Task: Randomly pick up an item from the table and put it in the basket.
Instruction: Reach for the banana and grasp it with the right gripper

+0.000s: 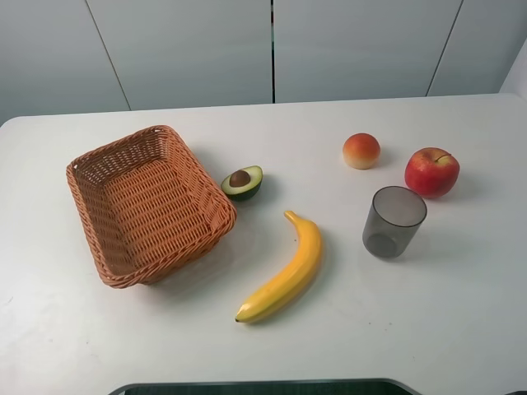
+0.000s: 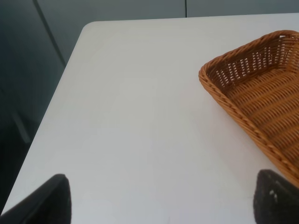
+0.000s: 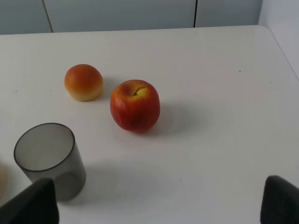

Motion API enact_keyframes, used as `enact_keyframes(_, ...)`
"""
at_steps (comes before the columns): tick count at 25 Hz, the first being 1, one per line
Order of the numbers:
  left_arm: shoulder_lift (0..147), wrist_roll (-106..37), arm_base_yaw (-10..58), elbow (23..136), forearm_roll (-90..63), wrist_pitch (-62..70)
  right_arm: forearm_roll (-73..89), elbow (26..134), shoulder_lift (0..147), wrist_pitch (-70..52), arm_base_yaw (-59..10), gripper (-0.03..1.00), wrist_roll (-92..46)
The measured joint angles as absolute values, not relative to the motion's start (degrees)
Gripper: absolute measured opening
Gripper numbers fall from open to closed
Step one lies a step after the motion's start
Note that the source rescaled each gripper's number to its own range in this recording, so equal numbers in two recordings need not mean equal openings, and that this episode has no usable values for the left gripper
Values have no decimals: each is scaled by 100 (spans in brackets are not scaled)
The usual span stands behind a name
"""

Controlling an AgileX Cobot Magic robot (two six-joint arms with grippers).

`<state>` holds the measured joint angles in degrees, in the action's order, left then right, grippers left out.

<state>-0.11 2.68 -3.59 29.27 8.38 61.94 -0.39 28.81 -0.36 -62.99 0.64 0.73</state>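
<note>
since nothing is gripped yet, the step in hand is the reach for the banana (image 1: 284,271). it lies flat on the counter (image 1: 428,321), just beside the basket (image 1: 144,210) on its right, long axis diagonal: one dark tip toward the avocado half (image 1: 242,182), the other toward the near edge. basket is empty.

left pincer (image 2: 163,205): fingers wide apart, nothing between them, hanging over bare counter with the basket's corner off to one side. right pincer (image 3: 156,205): also spread and empty, looking at the grey cup (image 3: 49,158), the red apple (image 3: 135,106) and a small orange-yellow round fruit (image 3: 83,82). neither arm shows in the high view, so both look well back from the fruit.

my take on doing it well: come down from above at the banana's middle, wrist turned so the jaws close across the short axis, not along the curve. skin looks glossy, so i'd expect slip near a tapering end — mid-body should balance best too. approach clear of the cup, which stands near the banana's far end on the right. lift enough to clear the basket's flared rim before crossing over, then release low over the weave.
</note>
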Motion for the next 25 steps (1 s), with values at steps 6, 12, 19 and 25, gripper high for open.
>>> enact_keyframes(6, -11, 268, -359, 2927, 838, 6194, -39, 2881, -36, -6299, 64, 88, 73)
enact_keyframes(12, -11, 268, -359, 2927, 838, 6194, -39, 2881, -36, -6299, 64, 88, 73)
enact_keyframes(19, -11, 268, -359, 2927, 838, 6194, -39, 2881, -36, -6299, 64, 88, 73)
enact_keyframes(25, -11, 268, -359, 2927, 838, 6194, -39, 2881, -36, -6299, 64, 88, 73)
